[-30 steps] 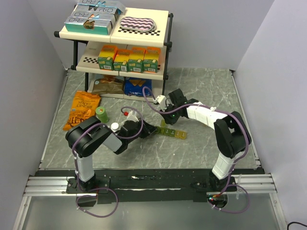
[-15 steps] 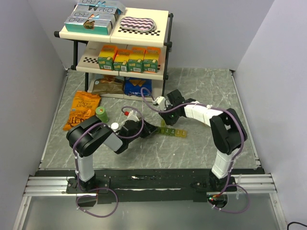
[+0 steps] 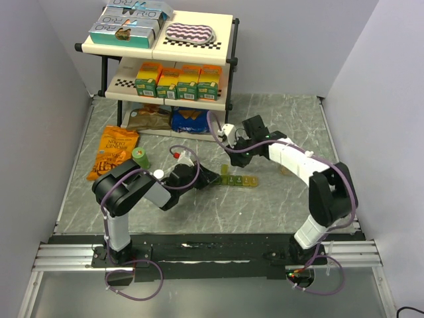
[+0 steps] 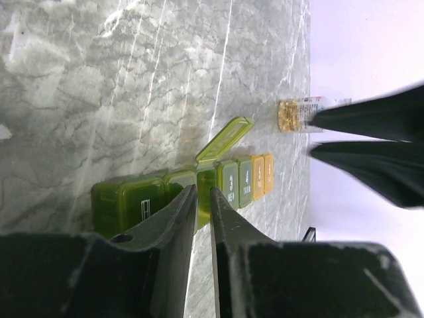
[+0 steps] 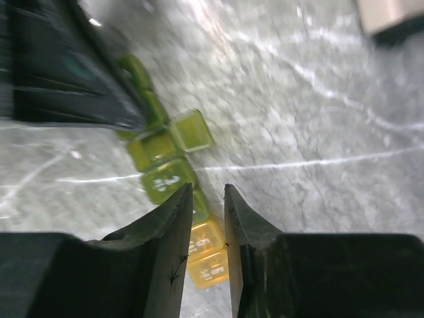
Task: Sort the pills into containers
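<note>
1. Left wrist view: your left hand (image 4: 201,193) pinches the green end of the strip (image 4: 230,183) on the table (image 3: 298,126).
2. Your right hand (image 5: 208,191) hangs near it, empty, fingers slightly apart.
3. One lid (image 4: 225,138) stands open.

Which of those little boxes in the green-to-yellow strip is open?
The green box fifth from the yellow end of the strip: its lid is flipped up, while the four boxes toward that end lie shut.
</note>
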Controlling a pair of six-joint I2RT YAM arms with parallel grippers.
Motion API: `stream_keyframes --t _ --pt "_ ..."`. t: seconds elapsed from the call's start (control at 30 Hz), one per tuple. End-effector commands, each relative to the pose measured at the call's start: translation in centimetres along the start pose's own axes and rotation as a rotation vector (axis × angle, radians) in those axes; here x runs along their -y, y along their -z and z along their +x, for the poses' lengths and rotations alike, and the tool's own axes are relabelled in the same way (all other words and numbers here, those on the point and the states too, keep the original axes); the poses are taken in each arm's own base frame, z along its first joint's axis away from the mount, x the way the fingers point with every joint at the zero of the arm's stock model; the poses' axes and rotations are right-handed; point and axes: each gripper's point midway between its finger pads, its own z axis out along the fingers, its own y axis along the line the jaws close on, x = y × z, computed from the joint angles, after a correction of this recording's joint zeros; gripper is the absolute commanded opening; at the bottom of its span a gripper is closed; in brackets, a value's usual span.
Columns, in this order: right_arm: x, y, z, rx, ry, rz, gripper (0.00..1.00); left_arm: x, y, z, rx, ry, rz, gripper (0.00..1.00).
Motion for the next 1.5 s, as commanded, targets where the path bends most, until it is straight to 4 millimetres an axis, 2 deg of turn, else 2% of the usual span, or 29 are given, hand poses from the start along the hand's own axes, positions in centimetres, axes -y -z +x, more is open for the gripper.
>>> stream_keyframes --t 0.0,0.03,0.2,0.27,0.57,0.7,0.8,1.03,1.07,1.17,1.2,1.27,1.3,1.33,1.37,1.4,1.43,1.47 --pt "-1.8 1.5 -3.0 0.105 0.020 -0.097 0.32 -4.6 0.4 1.6 -0.053 -0.002 -0.172 0.23" --pt "-1.6 1.6 -3.8 0.116 0.013 -0.107 0.30 -4.5 0.4 1.5 -0.054 -0.001 -0.170 0.23" --pt "-2.1 -0.9 -3.1 0.049 -0.065 -0.194 0.13 -4.3 0.6 1.5 -0.052 -0.005 -0.169 0.23" --pt "-2.1 -1.7 -2.9 0.025 -0.088 -0.213 0.10 -4.3 0.7 1.4 -0.052 -0.008 -0.168 0.23" --pt "-1.0 -4.5 -1.2 -0.067 -0.149 -0.183 0.09 -4.3 0.5 1.8 -0.065 -0.005 -0.157 0.23" --pt "0.6 -5.7 -1.0 -0.102 -0.166 -0.129 0.09 -4.3 0.6 1.8 -0.066 -0.007 -0.154 0.23" --pt "1.0 -6.4 -0.6 -0.130 -0.175 -0.123 0.09 -4.5 0.6 1.9 -0.070 -0.011 -0.159 0.23" --pt "0.7 -6.2 -0.5 -0.140 -0.171 -0.135 0.10 -4.3 0.4 1.9 -0.074 -0.017 -0.149 0.24" --pt "0.5 -6.0 -0.6 -0.137 -0.168 -0.147 0.10 -4.1 0.3 1.9 -0.074 -0.021 -0.144 0.24" --pt "0.2 -3.4 -3.2 -0.048 -0.110 -0.144 0.12 -2.8 0.2 1.4 -0.071 -0.037 -0.121 0.27" --pt "0.3 -1.3 -4.7 0.009 -0.080 -0.122 0.13 -2.3 0.1 1.1 -0.066 -0.042 -0.113 0.29" --pt "-0.2 0.6 -5.7 0.063 -0.038 -0.127 0.20 -0.7 0.0 0.3 -0.052 -0.064 -0.088 0.36" --pt "-0.4 2.4 -6.5 0.105 -0.019 -0.117 0.22 -0.2 -0.1 -0.2 -0.039 -0.073 -0.084 0.38" --pt "-0.6 3.1 -6.6 0.123 0.003 -0.121 0.26 1.3 -0.1 -1.0 -0.021 -0.096 -0.058 0.43" --pt "-1.1 3.3 -5.9 0.125 0.001 -0.136 0.27 1.7 0.0 -1.2 -0.021 -0.108 -0.061 0.45" --pt "-1.7 4.4 -6.3 0.158 0.018 -0.143 0.28 2.3 0.0 -1.6 -0.013 -0.121 -0.055 0.48" --pt "-1.9 4.8 -6.0 0.164 0.032 -0.149 0.30 4.2 0.1 -2.6 0.010 -0.147 -0.019 0.54" --pt "-2.5 5.3 -5.4 0.170 0.040 -0.153 0.31 4.5 0.3 -2.8 0.009 -0.162 -0.028 0.56"
